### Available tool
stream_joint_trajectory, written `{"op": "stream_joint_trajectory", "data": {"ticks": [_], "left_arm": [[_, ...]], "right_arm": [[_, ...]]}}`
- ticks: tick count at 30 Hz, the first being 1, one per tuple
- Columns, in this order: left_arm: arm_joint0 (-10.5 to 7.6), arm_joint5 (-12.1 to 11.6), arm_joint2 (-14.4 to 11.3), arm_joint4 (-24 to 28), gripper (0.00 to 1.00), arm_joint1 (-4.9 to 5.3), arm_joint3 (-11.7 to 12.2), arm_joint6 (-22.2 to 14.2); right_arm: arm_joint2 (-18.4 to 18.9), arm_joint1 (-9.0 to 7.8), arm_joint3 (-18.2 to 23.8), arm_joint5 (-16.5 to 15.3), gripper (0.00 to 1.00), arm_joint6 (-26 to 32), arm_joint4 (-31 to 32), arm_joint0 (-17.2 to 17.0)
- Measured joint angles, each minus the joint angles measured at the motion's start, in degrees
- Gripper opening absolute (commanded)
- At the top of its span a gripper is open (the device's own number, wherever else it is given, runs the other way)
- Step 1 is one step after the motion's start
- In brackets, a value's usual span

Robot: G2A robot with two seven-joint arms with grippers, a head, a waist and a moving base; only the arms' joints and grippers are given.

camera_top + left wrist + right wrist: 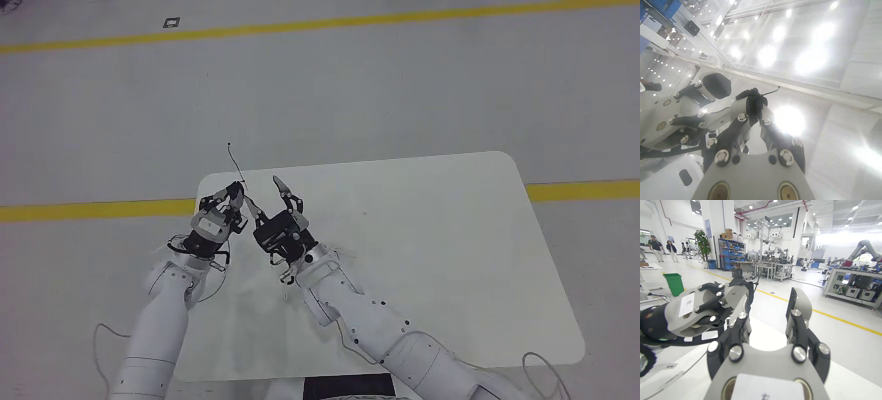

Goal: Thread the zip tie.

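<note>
Above the far left corner of the white table (450, 250), we see the left gripper (238, 192) clamped tight on the zip tie (234, 162). The thin black tail sticks out past the fingertips and runs beyond the table edge, over the grey floor. From the left wrist, we look up along that same gripper (754, 100) toward the ceiling lights. Its two dark pads are pressed together around the zip tie (770, 92), whose free end curves away to a small knob at the tip. How much of the strap lies between the pads we cannot tell. The right gripper (262, 192) stands just beside it with its jaws spread wide and nothing between them. One of its fingers (716, 86) shows close to the left gripper's closed tips. From the right wrist, the right gripper (772, 302) frames an open gap, and the left gripper (745, 285) comes in from the side. There it holds the zip tie (755, 286) upright against the hall beyond. A yellow floor line (590, 190) runs past the table, and a green bin (674, 283) stands on the floor farther off.
</note>
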State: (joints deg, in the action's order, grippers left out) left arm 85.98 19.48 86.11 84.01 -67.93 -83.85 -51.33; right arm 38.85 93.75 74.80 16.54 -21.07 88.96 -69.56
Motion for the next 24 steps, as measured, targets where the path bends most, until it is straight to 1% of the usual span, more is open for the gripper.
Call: {"op": "stream_joint_trajectory", "data": {"ticks": [7, 8, 11, 14, 24], "left_arm": [[0.0, 0.0, 0.0, 0.0, 0.0, 0.0, 0.0, 0.0], [0.0, 0.0, 0.0, 0.0, 0.0, 0.0, 0.0, 0.0], [0.0, 0.0, 0.0, 0.0, 0.0, 0.0, 0.0, 0.0], [0.0, 0.0, 0.0, 0.0, 0.0, 0.0, 0.0, 0.0], [0.0, 0.0, 0.0, 0.0, 0.0, 0.0, 0.0, 0.0]], "right_arm": [[0.3, 0.44, -0.3, -0.2, 0.36, -0.4, 0.5, -0.1], [0.3, 0.54, -0.5, -0.3, 0.34, -0.5, 0.6, 0.0], [0.3, 0.77, -0.9, -0.6, 0.34, -0.5, 0.6, 0.2], [0.2, 1.04, -1.3, -0.8, 0.29, -0.5, 0.7, 0.4], [-0.2, 1.99, -2.9, -1.1, 0.21, -0.8, 1.0, 1.7]]}}
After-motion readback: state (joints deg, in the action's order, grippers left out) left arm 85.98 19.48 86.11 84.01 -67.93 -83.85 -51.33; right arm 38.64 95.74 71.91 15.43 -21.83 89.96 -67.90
